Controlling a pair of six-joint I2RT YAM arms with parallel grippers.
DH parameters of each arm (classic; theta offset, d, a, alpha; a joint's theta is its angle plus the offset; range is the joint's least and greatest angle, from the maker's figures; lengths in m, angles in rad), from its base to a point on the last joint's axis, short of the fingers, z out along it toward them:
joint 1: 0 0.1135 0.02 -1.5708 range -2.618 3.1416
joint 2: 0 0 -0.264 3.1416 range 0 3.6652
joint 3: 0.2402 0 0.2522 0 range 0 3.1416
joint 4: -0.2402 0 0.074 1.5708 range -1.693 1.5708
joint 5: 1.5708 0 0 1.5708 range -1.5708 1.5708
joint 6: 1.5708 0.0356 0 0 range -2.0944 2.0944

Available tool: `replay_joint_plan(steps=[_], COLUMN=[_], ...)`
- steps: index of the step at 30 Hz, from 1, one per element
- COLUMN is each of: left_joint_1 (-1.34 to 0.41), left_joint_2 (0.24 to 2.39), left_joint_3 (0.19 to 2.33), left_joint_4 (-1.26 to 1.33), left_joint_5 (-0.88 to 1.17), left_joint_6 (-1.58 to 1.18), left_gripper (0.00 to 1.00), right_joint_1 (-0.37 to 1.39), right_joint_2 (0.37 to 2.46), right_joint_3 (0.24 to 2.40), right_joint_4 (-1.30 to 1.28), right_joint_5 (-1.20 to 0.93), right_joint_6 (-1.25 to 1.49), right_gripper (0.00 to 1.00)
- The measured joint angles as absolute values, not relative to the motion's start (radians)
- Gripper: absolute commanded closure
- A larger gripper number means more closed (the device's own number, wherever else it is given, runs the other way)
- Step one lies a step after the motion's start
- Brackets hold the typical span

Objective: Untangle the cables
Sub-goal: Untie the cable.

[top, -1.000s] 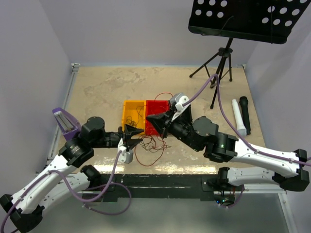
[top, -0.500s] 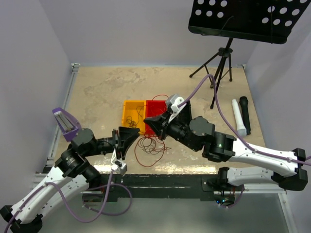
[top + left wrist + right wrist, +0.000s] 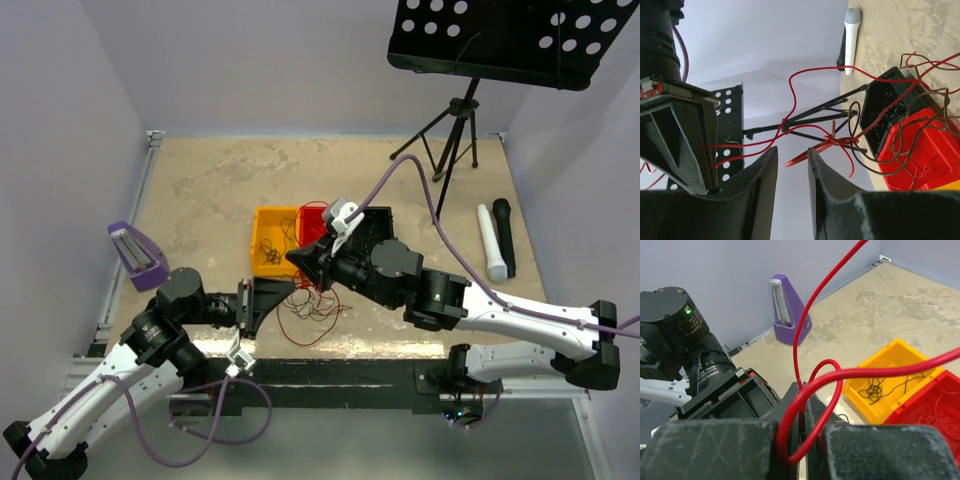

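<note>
Left gripper (image 3: pixel 792 151): jaws a little apart, nothing pinched that I can see. The cables (image 3: pixel 832 141) hang snarled just ahead, over the desk (image 3: pixel 200 180). Right gripper (image 3: pixel 803 405): jaws clamped on a red strand (image 3: pixel 810 315). A hard pull could cinch that knot, or the springy strand could slip out. Yellow bin (image 3: pixel 870 362) holds dark strands, red bin (image 3: pixel 920 400) red ones; black bin (image 3: pixel 880 115), can't tell.

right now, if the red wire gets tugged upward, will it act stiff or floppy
Probably springy, not limp: the red wire holds open curves in mid-air above the right fingers. Likely very light, being so thin. A tug would probably drag the brown strands along, since they look knotted together.
</note>
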State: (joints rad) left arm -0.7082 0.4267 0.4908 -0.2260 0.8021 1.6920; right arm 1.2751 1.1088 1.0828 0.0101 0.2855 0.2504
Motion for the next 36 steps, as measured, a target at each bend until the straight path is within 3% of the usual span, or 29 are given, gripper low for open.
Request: replay_joint_plan(steps=[17, 21, 24, 26, 29, 36], left_joint_1=[-0.708, -0.708, -0.708, -0.708, -0.708, -0.708], left_joint_2=[0.480, 0.482, 0.480, 0.477, 0.470, 0.434], left_joint_3=[0.488, 0.472, 0.464, 0.462, 0.462, 0.464], left_joint_4=[-0.376, -0.384, -0.384, -0.383, -0.383, -0.388], left_joint_5=[0.753, 0.725, 0.711, 0.702, 0.693, 0.691], left_joint_6=[1.960, 1.966, 1.976, 1.977, 1.980, 1.966], left_gripper=[0.68, 0.79, 0.80, 0.75, 0.50, 0.44], right_joint_1=[1.268, 1.267, 1.267, 1.267, 1.267, 1.265], right_joint_2=[1.166, 1.166, 1.166, 1.166, 1.166, 1.164], right_joint_3=[1.096, 1.096, 1.096, 1.096, 1.096, 1.096], right_joint_4=[0.014, 0.012, 0.010, 0.007, 0.006, -0.001], right_joint_5=[0.195, 0.187, 0.182, 0.179, 0.165, 0.164], right_joint_6=[0.258, 0.262, 0.266, 0.268, 0.271, 0.273], right_gripper=[1.00, 1.00, 1.00, 1.00, 1.00, 1.00])
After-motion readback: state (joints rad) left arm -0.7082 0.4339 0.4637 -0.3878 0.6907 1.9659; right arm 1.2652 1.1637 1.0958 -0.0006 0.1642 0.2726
